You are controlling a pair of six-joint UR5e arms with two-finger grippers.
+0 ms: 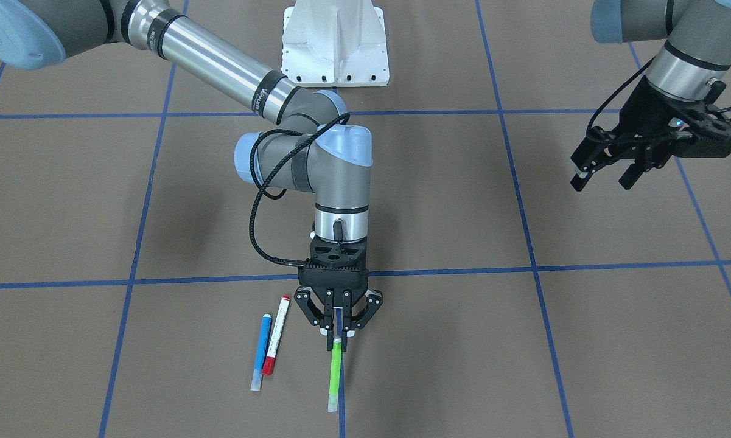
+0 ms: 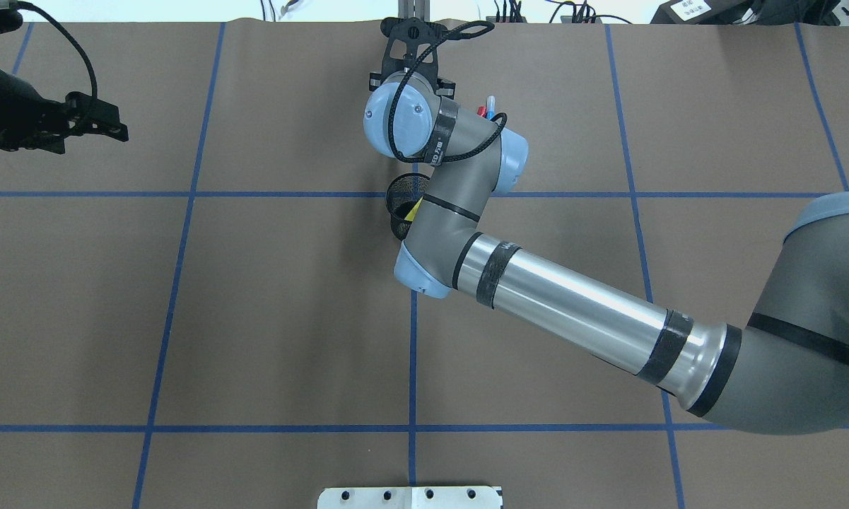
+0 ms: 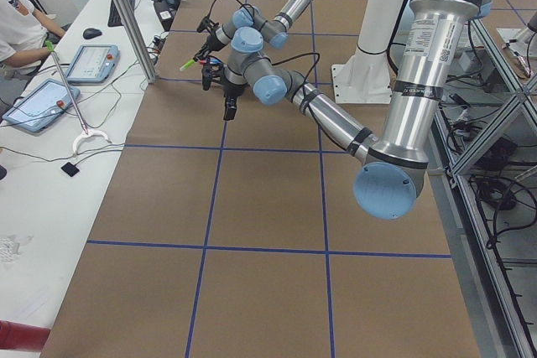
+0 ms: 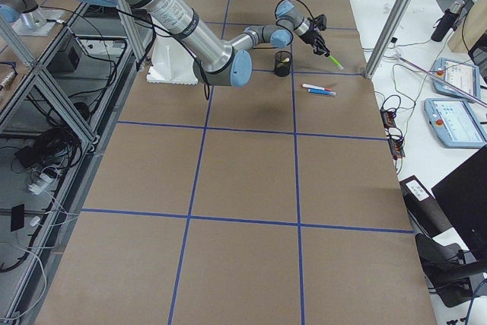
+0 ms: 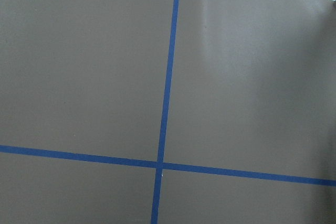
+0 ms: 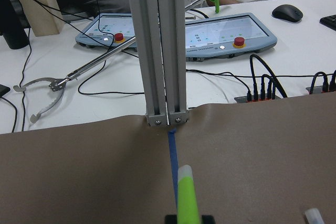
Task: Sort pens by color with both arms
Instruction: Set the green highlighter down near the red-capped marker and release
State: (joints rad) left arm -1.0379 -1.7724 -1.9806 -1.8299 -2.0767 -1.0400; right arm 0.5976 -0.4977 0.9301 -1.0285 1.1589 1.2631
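Note:
My right gripper (image 1: 339, 342) is shut on the near end of the lime green pen (image 1: 335, 375). It holds the pen off the table, pointing toward the operators' edge; the pen also shows in the right wrist view (image 6: 187, 195) and the exterior right view (image 4: 335, 59). The blue pen (image 1: 260, 353) and the white pen with red ends (image 1: 276, 336) lie side by side on the table beside that gripper. The yellow pen (image 2: 416, 210) stands in the black mesh cup (image 2: 400, 198), partly hidden under the right arm. My left gripper (image 1: 604, 179) is open and empty, far off at the table's side.
The white pedestal (image 1: 335, 42) stands at the robot's base. An aluminium post (image 6: 160, 45) rises at the table's far edge ahead of the green pen. Tablets (image 6: 226, 30) and cables lie on the operators' desk beyond. Blue tape lines (image 5: 167, 87) grid the brown table.

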